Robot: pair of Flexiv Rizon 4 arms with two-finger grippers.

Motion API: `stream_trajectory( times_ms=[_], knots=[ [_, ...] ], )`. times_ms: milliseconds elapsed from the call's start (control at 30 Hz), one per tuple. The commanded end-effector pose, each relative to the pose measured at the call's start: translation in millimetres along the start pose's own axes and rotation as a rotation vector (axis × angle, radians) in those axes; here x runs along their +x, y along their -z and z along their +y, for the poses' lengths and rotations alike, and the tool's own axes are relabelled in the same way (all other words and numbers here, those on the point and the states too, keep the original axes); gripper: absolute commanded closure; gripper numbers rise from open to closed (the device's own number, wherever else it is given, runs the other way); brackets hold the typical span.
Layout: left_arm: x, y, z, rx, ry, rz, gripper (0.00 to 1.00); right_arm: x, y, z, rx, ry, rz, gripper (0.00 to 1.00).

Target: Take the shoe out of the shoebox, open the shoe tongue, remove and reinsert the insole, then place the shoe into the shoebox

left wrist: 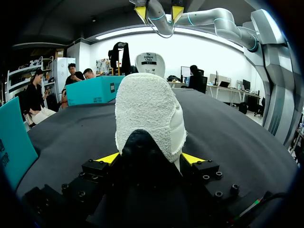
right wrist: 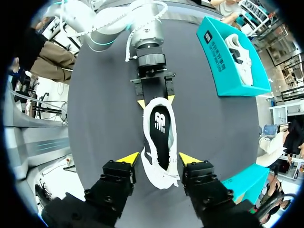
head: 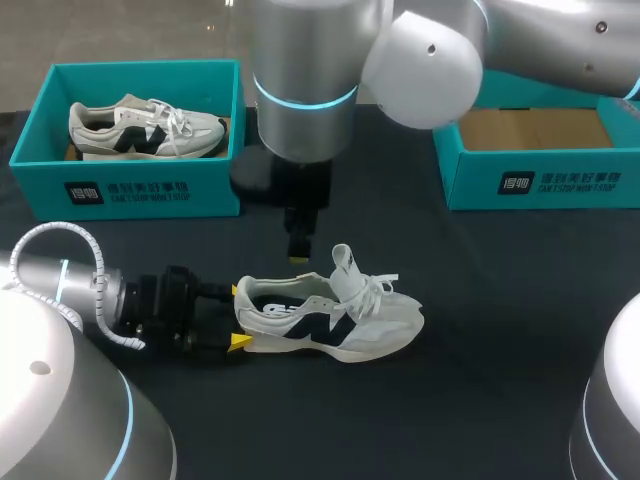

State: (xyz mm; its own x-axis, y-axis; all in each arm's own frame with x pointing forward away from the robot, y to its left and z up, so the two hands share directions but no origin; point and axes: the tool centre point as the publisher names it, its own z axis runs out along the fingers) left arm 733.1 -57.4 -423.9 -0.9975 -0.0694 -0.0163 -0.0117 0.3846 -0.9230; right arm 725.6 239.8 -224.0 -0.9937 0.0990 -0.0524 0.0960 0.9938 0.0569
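Observation:
A white sneaker (head: 345,318) with dark side marks lies on its sole on the black table (head: 500,330), toe toward the right. Its tongue (head: 345,268) stands up and the black insole (right wrist: 160,124) shows inside. My left gripper (head: 238,316) lies low on the table, shut on the sneaker's heel (left wrist: 149,114), one yellow tip on each side. My right gripper (head: 300,255) hangs above the shoe, pointing straight down, fingers apart and holding nothing. In the right wrist view its fingertips (right wrist: 127,158) straddle the shoe (right wrist: 164,173) from well above.
A teal shoebox (head: 130,190) at the back left holds a second sneaker (head: 140,125). Another teal box (head: 540,180) at the back right shows only its brown floor. Bare table lies in front of and to the right of the shoe.

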Motion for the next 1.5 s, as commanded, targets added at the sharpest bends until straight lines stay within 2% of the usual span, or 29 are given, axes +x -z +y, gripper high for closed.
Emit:
stream_trajectory(
  times_ms=[33, 333, 633, 967, 1500],
  knots=[
    [1.5, -1.3, 0.9, 0.0, -0.001, -0.001, 1.0, -3.3, -18.3, 9.4, 0.001, -0.003, 0.032, 1.0],
    [1.5, -1.3, 0.9, 0.0, -0.001, -0.001, 1.0, 1.3, -53.8, 7.6, -0.032, -0.025, 0.08, 1.0],
    [1.5, -1.3, 0.9, 0.0, -0.001, -0.001, 1.0, -1.6, -86.0, 4.3, -0.023, -0.032, 0.091, 1.0],
    [1.5, -1.3, 0.9, 0.0, -0.001, -0.001, 1.0, -17.2, -110.1, 10.9, 0.045, -0.017, 0.11, 1.0],
    [1.5, -1.3, 0.9, 0.0, -0.001, -0.001, 1.0, -27.5, -132.7, -0.1, 0.154, -0.056, 0.135, 1.0]
  ],
)
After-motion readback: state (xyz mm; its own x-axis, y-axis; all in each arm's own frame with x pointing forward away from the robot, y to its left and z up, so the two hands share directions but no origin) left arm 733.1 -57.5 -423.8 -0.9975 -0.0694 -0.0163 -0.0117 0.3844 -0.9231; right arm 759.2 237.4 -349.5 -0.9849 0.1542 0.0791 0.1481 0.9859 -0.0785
